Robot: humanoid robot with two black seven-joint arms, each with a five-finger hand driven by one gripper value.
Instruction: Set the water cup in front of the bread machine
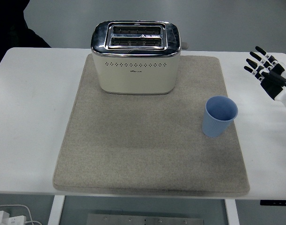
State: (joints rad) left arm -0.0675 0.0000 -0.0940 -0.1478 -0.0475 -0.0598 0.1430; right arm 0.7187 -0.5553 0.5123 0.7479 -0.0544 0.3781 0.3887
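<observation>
A blue cup (220, 116) and cream-and-chrome toaster (135, 56) sit on a beige-grey mat (133, 150) over a white table (30, 117).
</observation>
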